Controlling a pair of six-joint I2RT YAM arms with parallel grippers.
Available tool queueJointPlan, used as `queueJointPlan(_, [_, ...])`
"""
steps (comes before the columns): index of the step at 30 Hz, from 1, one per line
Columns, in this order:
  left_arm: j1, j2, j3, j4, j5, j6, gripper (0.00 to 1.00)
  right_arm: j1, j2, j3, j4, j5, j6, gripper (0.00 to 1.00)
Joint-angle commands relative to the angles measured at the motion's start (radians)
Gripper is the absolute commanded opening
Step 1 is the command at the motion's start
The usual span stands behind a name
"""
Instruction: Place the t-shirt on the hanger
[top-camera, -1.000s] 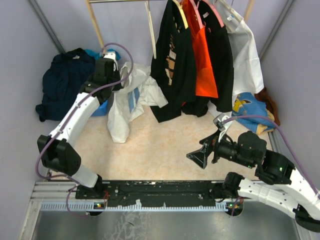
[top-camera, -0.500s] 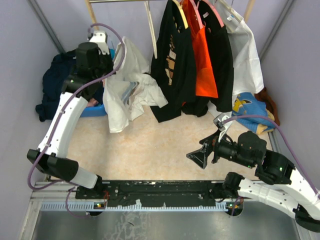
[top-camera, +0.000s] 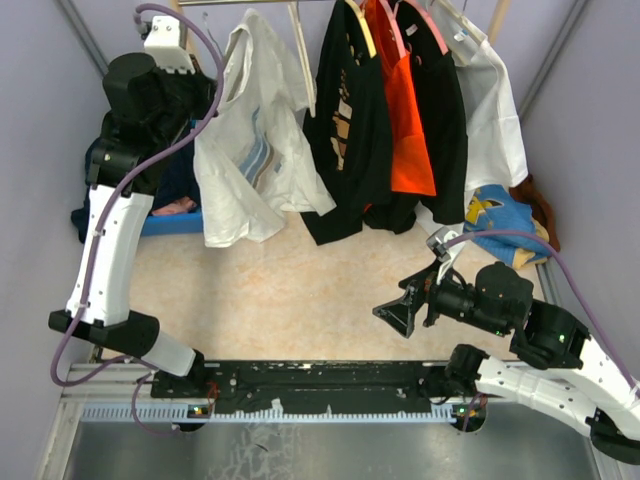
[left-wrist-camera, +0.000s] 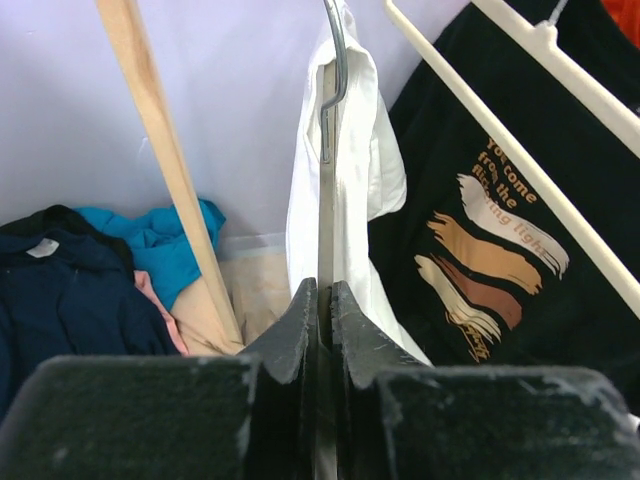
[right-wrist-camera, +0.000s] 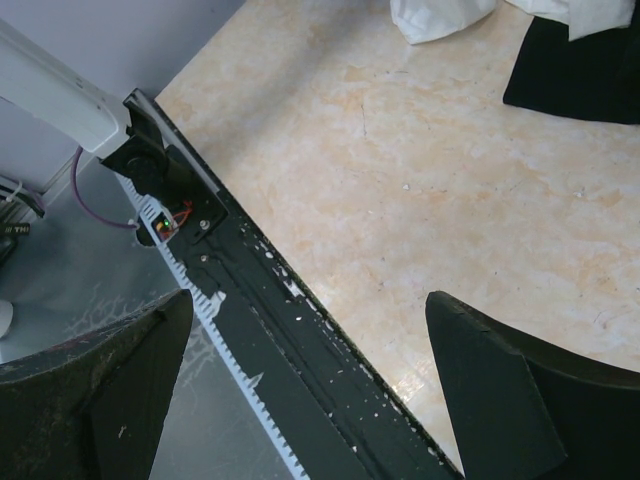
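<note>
The t-shirt (top-camera: 250, 150), white with a blue print, hangs draped on the hanger below the rail at the back left. In the left wrist view the hanger (left-wrist-camera: 326, 200) is a thin pale grey bar with a silver wire hook (left-wrist-camera: 338, 50) at its top. White cloth of the t-shirt (left-wrist-camera: 365, 170) falls behind it. My left gripper (left-wrist-camera: 322, 300) is shut on that bar, raised high at the back left (top-camera: 200, 95). Well above the table's near right stands my right gripper (top-camera: 405, 305), open with nothing between its fingers (right-wrist-camera: 310, 300).
A wooden rack post (left-wrist-camera: 160, 150) stands just left of the hanger. A bare cream hanger (left-wrist-camera: 500, 130) and black and orange garments (top-camera: 380, 120) hang to the right, then a white garment (top-camera: 495, 110). Navy clothing (left-wrist-camera: 60, 290) is piled at the left wall. A blue and yellow cloth (top-camera: 500, 220) lies right.
My left arm has risen, lifting the hanger and t-shirt off the floor up toward the rail. The right arm has not moved.
</note>
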Motion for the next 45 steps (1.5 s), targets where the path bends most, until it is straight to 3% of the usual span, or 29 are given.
queueJointPlan(1, [0.001,-0.025,0.016,0.028,0.064,0.014,0.02,0.006,0.017,0.018,0.050,-0.006,-0.007,0.99])
queueJointPlan(11, [0.001,0.018,0.108,0.057,0.195,0.044,0.03,0.006,0.039,0.026,0.058,-0.014,-0.013,0.99])
queueJointPlan(31, [0.003,0.066,0.155,0.211,0.121,0.070,0.02,0.006,0.026,-0.011,0.067,-0.012,0.005,0.99])
queueJointPlan(37, [0.003,0.119,0.188,0.190,0.106,0.064,0.01,0.006,0.017,-0.026,0.073,-0.030,0.013,0.99])
queueJointPlan(40, [0.001,0.024,0.037,0.146,0.102,0.024,0.01,0.006,0.010,-0.045,0.089,-0.031,0.023,0.99])
queueJointPlan(45, [-0.006,-0.252,-0.493,0.223,0.059,-0.027,0.08,0.006,0.023,-0.070,0.109,-0.025,0.026,0.99])
